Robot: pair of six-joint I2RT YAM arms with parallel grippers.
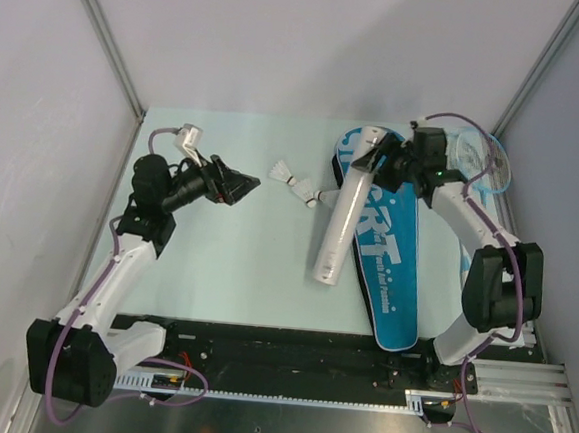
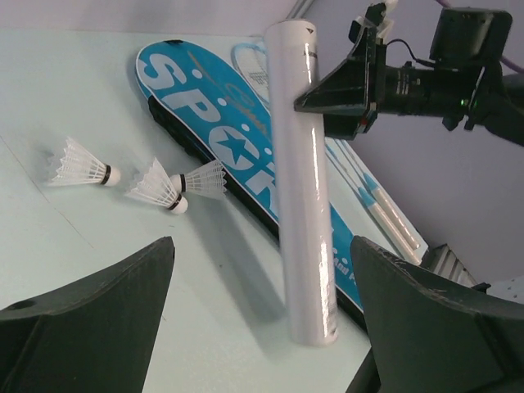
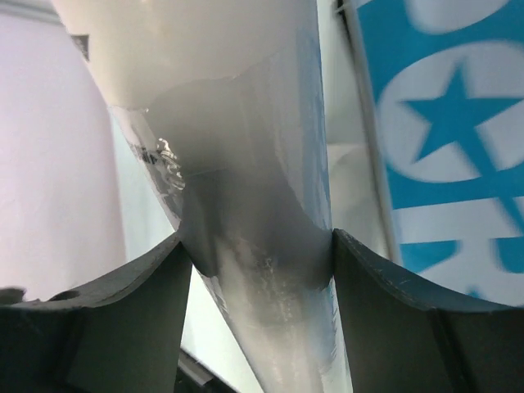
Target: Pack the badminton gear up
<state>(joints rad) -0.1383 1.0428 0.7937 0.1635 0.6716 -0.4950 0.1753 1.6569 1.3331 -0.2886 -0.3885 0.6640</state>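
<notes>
My right gripper point(image 1: 382, 164) is shut on the far end of the white tube point(image 1: 341, 221). The tube slants down across the blue "SPORT" bag point(image 1: 391, 260), and its near end hangs above the table. In the right wrist view the fingers point(image 3: 377, 303) press both sides of the tube point(image 3: 246, 164). Three white shuttlecocks point(image 1: 285, 170) point(image 1: 303, 185) point(image 1: 324, 196) lie left of the tube. A light-blue racket point(image 1: 482, 157) lies at the back right, partly under the right arm. My left gripper point(image 1: 244, 184) is open and empty, left of the shuttlecocks and pointing at them.
Grey walls close in the pale green table point(image 1: 236, 252) on the left, back and right. A black rail point(image 1: 289, 347) runs along the near edge by the arm bases. In the left wrist view, racket handles point(image 2: 385, 214) lie beyond the bag point(image 2: 205, 98).
</notes>
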